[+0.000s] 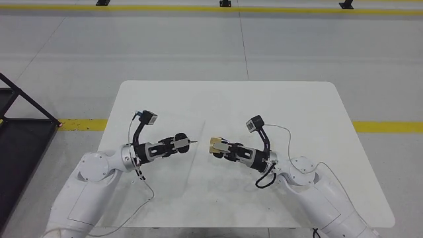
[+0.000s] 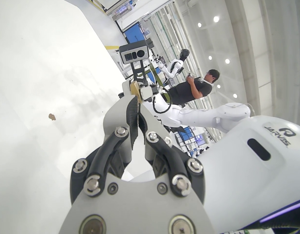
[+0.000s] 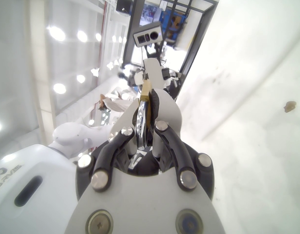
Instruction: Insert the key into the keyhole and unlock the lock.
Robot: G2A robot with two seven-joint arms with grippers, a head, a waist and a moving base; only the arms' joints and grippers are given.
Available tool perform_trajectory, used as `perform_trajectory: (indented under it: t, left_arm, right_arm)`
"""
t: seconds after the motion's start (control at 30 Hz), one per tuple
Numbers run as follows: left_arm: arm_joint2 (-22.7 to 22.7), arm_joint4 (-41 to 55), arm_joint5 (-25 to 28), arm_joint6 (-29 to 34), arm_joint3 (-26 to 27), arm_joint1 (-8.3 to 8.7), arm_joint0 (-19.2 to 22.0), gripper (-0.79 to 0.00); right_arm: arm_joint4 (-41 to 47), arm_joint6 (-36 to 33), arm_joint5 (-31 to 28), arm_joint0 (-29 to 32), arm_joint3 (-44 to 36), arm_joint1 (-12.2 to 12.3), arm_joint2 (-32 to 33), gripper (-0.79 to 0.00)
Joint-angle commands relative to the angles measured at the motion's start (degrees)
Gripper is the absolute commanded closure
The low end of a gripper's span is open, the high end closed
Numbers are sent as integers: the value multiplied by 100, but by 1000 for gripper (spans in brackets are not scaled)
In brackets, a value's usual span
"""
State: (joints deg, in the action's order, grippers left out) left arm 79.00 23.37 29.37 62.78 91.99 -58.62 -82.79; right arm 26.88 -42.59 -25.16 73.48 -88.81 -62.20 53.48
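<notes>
left gripper: above the white table, jaws closed on the key; blade sticks out toward the padlock
right gripper: facing the left one, jaws clamped on the padlock; chrome shackle between the pads, brass body out front
key vs padlock: tip aimed at the brass body, near, small gap, not inserted
table: small brown speck on the surface, apart from both grippers

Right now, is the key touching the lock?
Apart. The top view shows a clear gap between the tip of the key and the lock.
</notes>
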Motion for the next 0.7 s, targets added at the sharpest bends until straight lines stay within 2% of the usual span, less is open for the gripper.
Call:
perform_trajectory:
  t: [0.0,0.3,0.37,0.43,0.5,0.67]
  left_arm:
    - [40,144,-115,218,100,21,-47,0]
    - [40,144,-115,218,100,21,-47,0]
    - [55,52,-54,14,128,15,-56,0]
    - [172,-543,551,-259,174,20,-21,0]
    - [329,-1826,1446,-764,107,19,-8,0]
    - [423,-4149,2577,-2100,47,-60,24,0]
  right_arm:
    - [0,0,0,0,0,0,0,0]
    - [0,0,0,0,0,0,0,0]
    - [0,0,0,0,0,0,0,0]
    - [0,0,0,0,0,0,0,0]
    - [0,0,0,0,0,0,0,0]
    - [0,0,0,0,0,0,0,0]
